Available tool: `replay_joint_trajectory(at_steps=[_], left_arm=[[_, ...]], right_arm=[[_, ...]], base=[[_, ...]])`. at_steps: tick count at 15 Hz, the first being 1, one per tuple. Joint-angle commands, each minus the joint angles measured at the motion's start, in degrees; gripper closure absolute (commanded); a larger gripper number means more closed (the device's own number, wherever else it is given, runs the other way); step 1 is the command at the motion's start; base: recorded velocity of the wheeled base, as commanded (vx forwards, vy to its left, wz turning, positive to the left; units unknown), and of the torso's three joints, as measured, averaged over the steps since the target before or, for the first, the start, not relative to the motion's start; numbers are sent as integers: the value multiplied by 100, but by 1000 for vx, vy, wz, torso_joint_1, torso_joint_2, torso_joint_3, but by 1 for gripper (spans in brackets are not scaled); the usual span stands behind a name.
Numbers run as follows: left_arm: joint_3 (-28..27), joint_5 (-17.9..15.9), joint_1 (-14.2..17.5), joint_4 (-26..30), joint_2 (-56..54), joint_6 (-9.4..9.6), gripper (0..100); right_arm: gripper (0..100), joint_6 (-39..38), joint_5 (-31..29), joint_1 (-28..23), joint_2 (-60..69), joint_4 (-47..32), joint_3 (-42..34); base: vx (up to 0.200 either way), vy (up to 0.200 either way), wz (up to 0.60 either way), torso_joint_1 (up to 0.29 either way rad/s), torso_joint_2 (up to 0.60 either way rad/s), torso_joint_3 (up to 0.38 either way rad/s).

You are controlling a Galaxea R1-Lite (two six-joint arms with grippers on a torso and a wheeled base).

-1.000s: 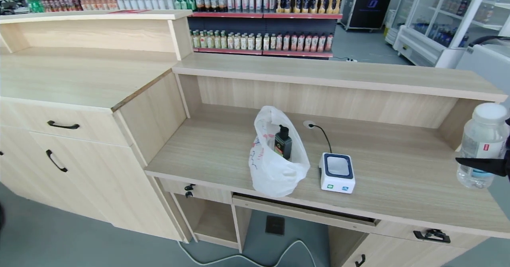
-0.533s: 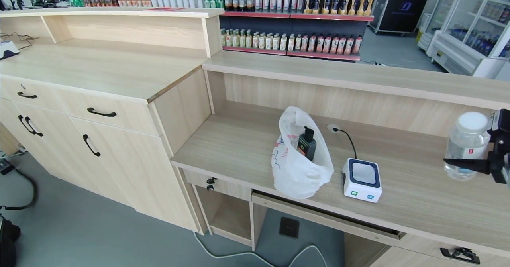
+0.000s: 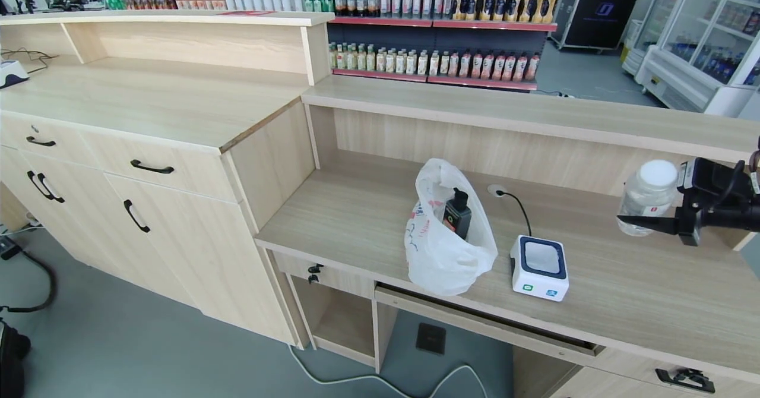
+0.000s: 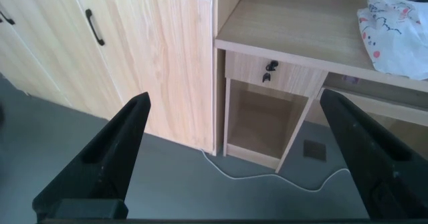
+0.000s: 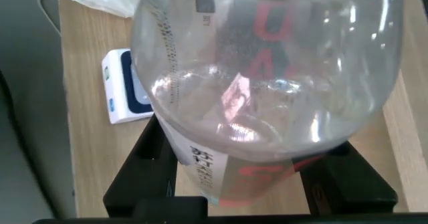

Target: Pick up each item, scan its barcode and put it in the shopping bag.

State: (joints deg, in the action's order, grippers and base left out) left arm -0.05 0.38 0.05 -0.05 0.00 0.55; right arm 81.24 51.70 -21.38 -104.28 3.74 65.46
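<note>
Leftmost, the left gripper [image 4: 234,97] hangs spread and empty, the shopping bag [image 3: 442,255] and scanner [image 3: 539,267] sit mid-counter, and at far right the right gripper [image 3: 646,218] clamps the clear bottle [image 3: 646,196] low on its body, which is probably smooth, thin-walled and squashy, so a gentle mid-body hold suits.

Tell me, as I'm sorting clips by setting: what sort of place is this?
Most likely a convenience store checkout: shelves of bottled drinks and glass-door coolers stand behind a wooden counter that carries a barcode scanner and a shopping bag.
</note>
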Motion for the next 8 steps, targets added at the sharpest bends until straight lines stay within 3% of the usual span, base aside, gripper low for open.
replay_joint_trajectory(at_steps=[1,8], left_arm=[[-4,-3,4,-4,0,-2,0],[-4,-3,4,-4,0,-2,0]], right_arm=[[100,147,24,152,-392,100,63],[100,850,112,495,-813,92,309]], base=[[0,0,0,0,0,0],[0,0,0,0,0,0]])
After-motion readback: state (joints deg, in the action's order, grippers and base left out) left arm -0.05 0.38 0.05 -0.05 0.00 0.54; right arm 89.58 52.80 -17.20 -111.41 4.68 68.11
